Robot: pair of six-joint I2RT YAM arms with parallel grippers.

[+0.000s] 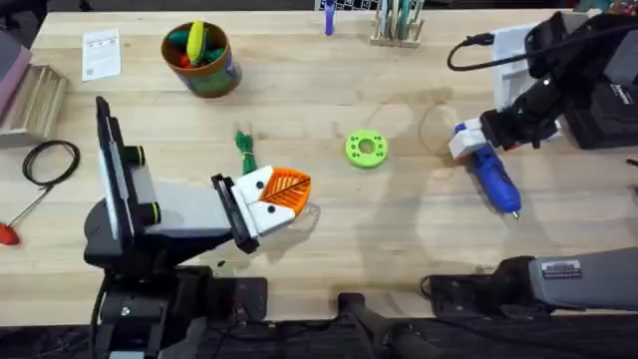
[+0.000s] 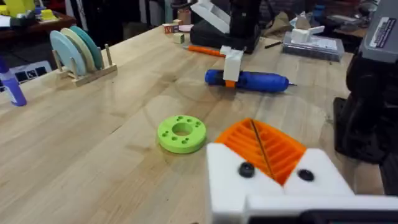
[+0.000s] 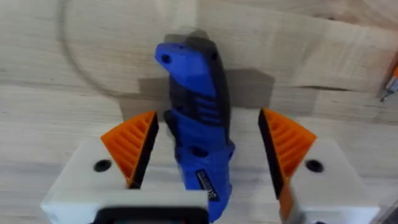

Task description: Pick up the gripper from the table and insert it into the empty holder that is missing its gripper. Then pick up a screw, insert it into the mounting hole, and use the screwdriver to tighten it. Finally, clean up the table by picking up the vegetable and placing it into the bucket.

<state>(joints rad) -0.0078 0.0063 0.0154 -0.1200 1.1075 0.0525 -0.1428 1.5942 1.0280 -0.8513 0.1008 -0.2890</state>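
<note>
The blue screwdriver [image 1: 495,181] [image 2: 261,81] [image 3: 196,93] lies flat on the table at the right, silver tip toward the front. My right gripper [image 1: 469,140] [image 3: 208,149] is open and straddles its rear end, with a gap between each orange pad [image 3: 134,146] and the body. My left gripper [image 1: 284,189] [image 2: 264,149] rests shut at centre-left, its orange pads pressed together. Just behind it lies the dark green vegetable [image 1: 245,152]. The bucket [image 1: 221,78] stands at the back left with toys inside. The gripper piece is in its holder on my left arm.
A green disc with holes [image 1: 366,150] [image 2: 181,134] lies mid-table between the arms. A wooden rack [image 1: 399,25] [image 2: 78,53] stands at the back edge. At the far left are a black cable loop [image 1: 50,160], a red-handled tool [image 1: 8,234] and a paper card [image 1: 100,52].
</note>
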